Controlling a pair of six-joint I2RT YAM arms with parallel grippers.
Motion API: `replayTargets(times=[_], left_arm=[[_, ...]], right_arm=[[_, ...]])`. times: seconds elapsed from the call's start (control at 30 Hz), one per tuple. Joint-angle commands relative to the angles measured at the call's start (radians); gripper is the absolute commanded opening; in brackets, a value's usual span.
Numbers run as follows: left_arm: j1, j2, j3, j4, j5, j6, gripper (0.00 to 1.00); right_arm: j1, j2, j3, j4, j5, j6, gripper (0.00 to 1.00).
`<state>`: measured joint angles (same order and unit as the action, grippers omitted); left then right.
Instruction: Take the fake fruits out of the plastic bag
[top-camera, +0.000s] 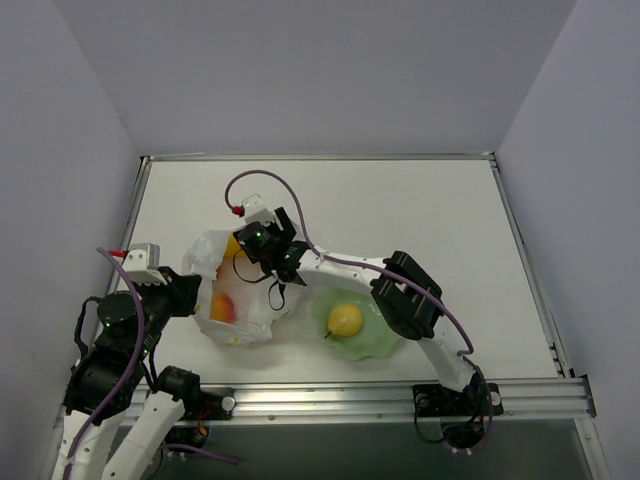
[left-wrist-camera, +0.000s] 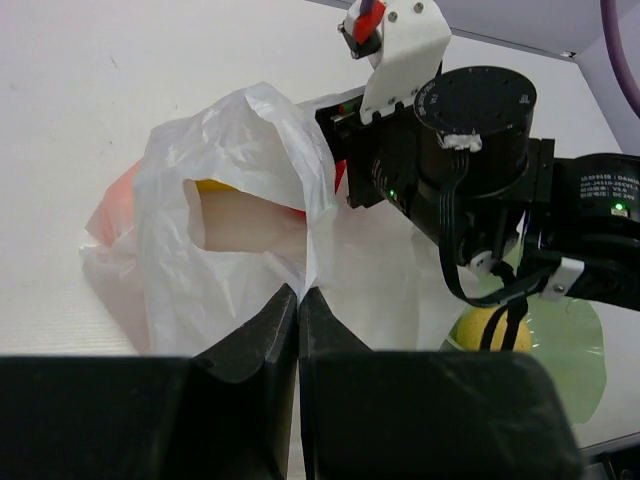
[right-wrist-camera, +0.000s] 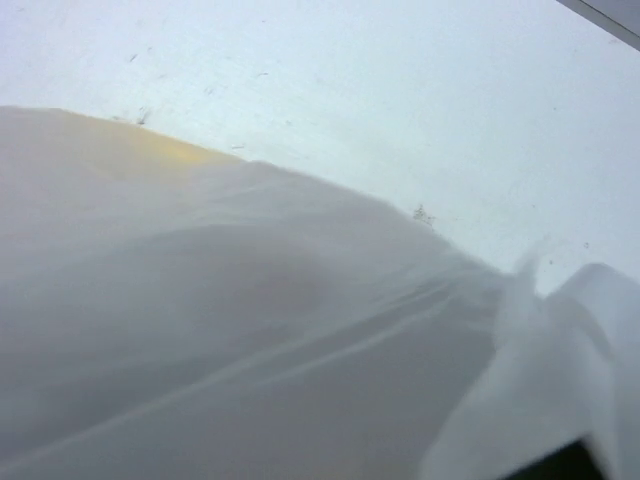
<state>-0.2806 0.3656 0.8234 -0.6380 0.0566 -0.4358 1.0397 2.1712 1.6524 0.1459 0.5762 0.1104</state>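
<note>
left tool (left-wrist-camera: 298, 293) clenched on bag (left-wrist-camera: 240, 170); right tool (top-camera: 248, 258) inside bag, grip unclear; pulling out could snag bag, dragging fruit (top-camera: 222, 308) along.

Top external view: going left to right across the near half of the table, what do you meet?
Left claw → plastic bag → pale green plate with the yellow pear on it.

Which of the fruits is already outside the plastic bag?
The yellow pear, lying alone on the green plate; the other fruits are still inside the bag.
</note>
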Motion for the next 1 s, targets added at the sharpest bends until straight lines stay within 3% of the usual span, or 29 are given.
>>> replayTargets(times=[0.0, 0.17, 0.33, 0.43, 0.63, 0.77, 0.97], left_arm=[[-0.006, 0.015, 0.026, 0.026, 0.022, -0.021, 0.02], [-0.006, 0.013, -0.006, 0.044, 0.046, -0.043, 0.02], [-0.006, 0.016, -0.018, 0.043, 0.063, -0.072, 0.02], [-0.006, 0.016, -0.023, 0.005, 0.034, -0.101, 0.03], [-0.006, 0.015, -0.029, 0.0, -0.001, -0.126, 0.02], [-0.006, 0.013, -0.032, 0.018, 0.031, -0.119, 0.02], [-0.006, 0.001, -0.033, 0.026, 0.037, -0.112, 0.02]], right_arm=[[-0.023, 0.041, 0.044, -0.022, -0.005, -0.003, 0.77], [-0.035, 0.047, 0.037, -0.025, -0.02, -0.014, 0.77], [0.026, -0.082, 0.006, -0.025, -0.005, -0.09, 0.76], [0.068, -0.166, -0.015, -0.031, -0.102, -0.1, 0.75], [0.065, -0.186, -0.042, -0.032, -0.264, -0.095, 0.65], [0.019, -0.125, -0.017, -0.032, -0.372, -0.1, 0.44], [-0.058, -0.051, 0.058, -0.081, -0.466, -0.136, 0.4]])
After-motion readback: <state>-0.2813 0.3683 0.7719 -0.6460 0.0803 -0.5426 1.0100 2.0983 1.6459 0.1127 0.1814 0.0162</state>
